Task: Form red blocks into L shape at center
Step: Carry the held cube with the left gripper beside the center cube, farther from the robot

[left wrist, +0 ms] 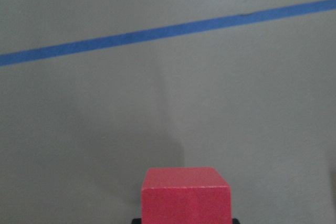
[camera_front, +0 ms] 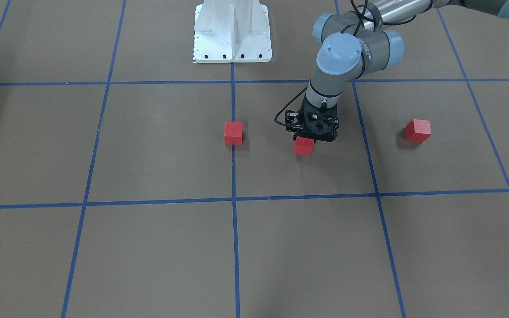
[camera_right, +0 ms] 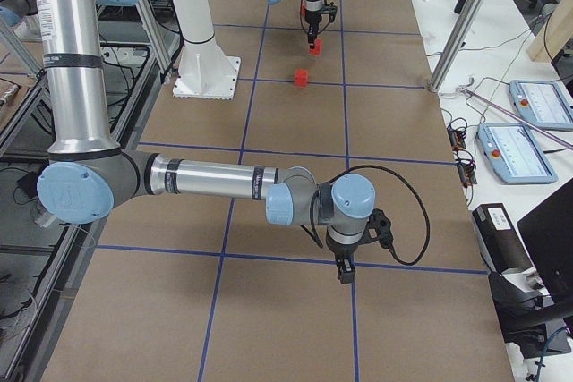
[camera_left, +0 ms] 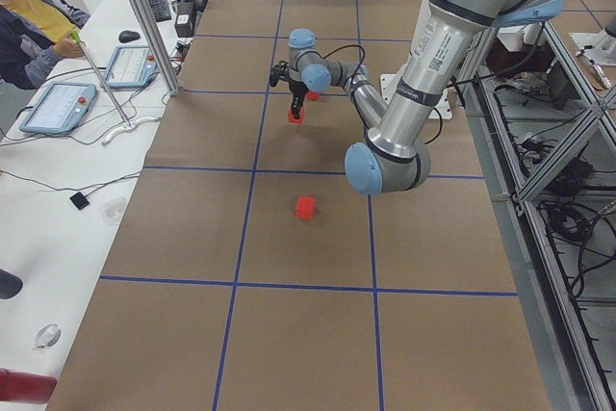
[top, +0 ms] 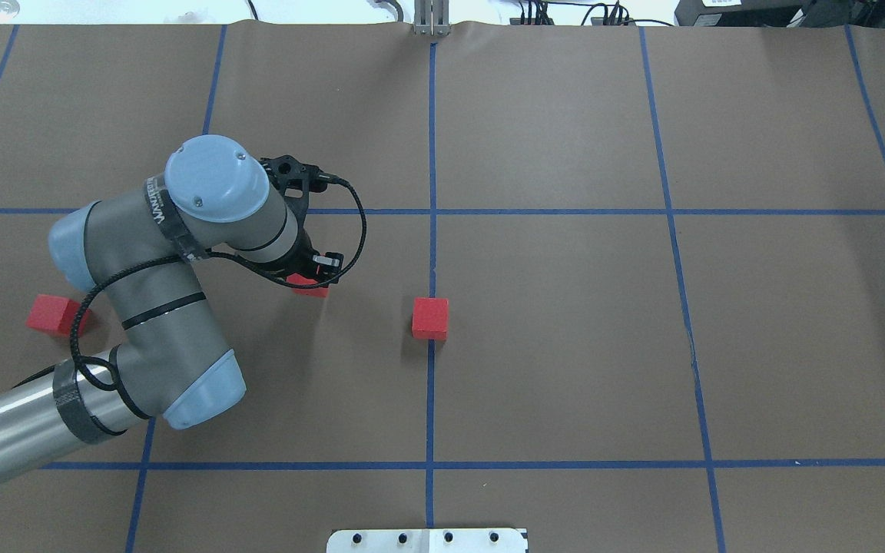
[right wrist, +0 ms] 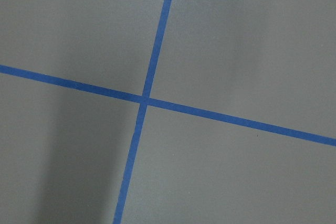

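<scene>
Open tabletop (camera_front: 267, 152) between held block (camera_front: 303, 148) and centre block (camera_front: 233, 133); far block (camera_front: 417, 130) aside.

We find a row of three, running left from the middle.
The center block (camera_front: 233, 133) sits on the tape line (camera_front: 233, 170); the middle block (camera_front: 303, 146) lies to its left, under the left gripper (camera_front: 309, 139); the outer block (camera_front: 418, 130) lies farther left, well apart.
</scene>
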